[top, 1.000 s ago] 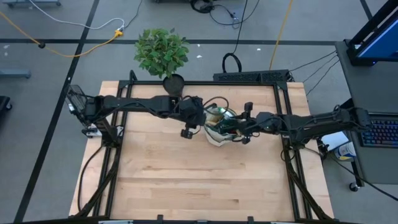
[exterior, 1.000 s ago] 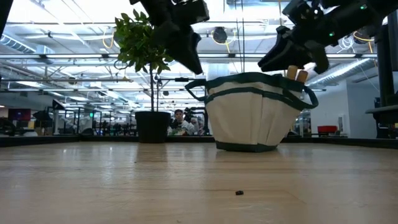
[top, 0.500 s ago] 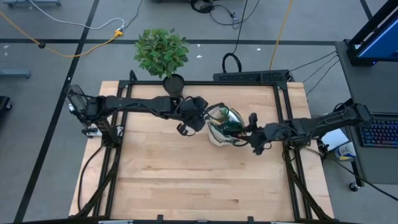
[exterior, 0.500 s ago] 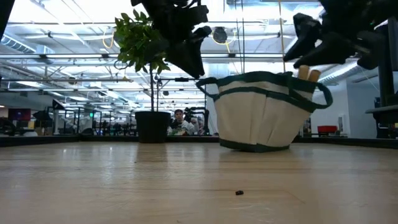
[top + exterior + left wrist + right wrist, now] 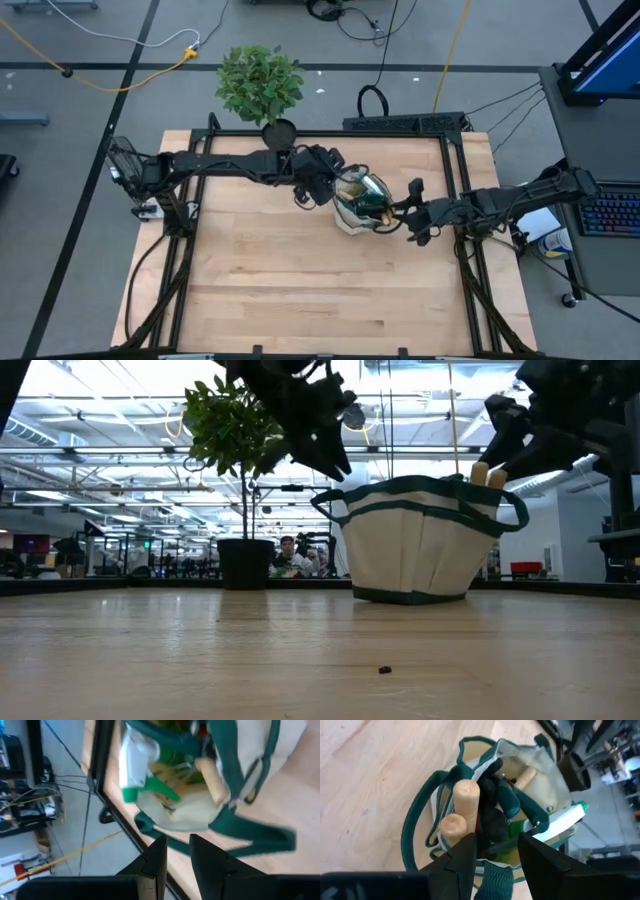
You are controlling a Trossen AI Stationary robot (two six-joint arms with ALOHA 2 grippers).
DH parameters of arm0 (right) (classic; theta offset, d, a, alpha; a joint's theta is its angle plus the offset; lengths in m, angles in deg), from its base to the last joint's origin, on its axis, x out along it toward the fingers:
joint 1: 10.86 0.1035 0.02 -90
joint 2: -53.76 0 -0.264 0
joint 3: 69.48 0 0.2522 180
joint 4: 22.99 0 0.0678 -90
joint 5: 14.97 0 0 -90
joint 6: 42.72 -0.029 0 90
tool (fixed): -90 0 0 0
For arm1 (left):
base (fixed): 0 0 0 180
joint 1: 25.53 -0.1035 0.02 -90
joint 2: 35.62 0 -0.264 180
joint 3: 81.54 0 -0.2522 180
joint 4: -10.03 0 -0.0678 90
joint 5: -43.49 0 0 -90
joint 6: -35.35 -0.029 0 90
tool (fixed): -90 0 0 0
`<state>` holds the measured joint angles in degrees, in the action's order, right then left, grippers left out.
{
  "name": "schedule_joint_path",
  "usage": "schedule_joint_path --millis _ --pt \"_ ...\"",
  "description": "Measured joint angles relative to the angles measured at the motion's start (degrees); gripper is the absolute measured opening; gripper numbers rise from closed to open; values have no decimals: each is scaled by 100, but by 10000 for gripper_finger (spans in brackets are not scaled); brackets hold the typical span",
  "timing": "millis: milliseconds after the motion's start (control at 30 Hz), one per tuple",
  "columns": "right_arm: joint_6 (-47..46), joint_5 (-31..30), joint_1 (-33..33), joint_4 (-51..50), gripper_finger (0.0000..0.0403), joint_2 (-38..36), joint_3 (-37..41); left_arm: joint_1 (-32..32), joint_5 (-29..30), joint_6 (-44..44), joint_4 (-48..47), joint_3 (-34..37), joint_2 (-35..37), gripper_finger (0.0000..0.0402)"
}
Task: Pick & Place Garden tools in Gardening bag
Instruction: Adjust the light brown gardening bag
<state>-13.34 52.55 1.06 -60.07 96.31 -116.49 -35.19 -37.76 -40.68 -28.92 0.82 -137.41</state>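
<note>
- Task looked near done: no tools lay loose on the wooden table (image 5: 300, 290); gardening bag (image 5: 357, 201) stood upright near table's far edge, packed.
- Inside: two pale round-ended wooden handles (image 5: 461, 805), dark gloves (image 5: 492, 815), a green-and-white item (image 5: 560, 822).
- Bag was beige canvas, round, w/ dark green trim & loop handles.
- Left gripper (image 5: 176, 855) hung just beside bag's rim, fingers parted by a narrow gap, empty.
- Right gripper (image 5: 495, 852) sat above the handles, fingers apart, grasping nothing.
- Left to do, prob: pull both arms back.

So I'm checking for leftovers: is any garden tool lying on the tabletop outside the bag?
No: in the high view the table is bare wood around the gardening bag.
</note>
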Motion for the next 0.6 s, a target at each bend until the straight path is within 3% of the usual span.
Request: schedule_joint_path --millis 133,333,467,600 --pt "510 -206 0 -26 138 -70 0 -208 -167 -230 34 -2 -168 88" --pt "533 -747 -2 -684 137 -131 2 -283 -330 -935 -78 1 -316 88" --pt "-48 -587 4 -1055 135 -116 7 -248 -425 -1125 178 2 -370 88" --pt "52 -62 7 -650 135 -82 7 -248 -803 -1251 346 2 -376 88"
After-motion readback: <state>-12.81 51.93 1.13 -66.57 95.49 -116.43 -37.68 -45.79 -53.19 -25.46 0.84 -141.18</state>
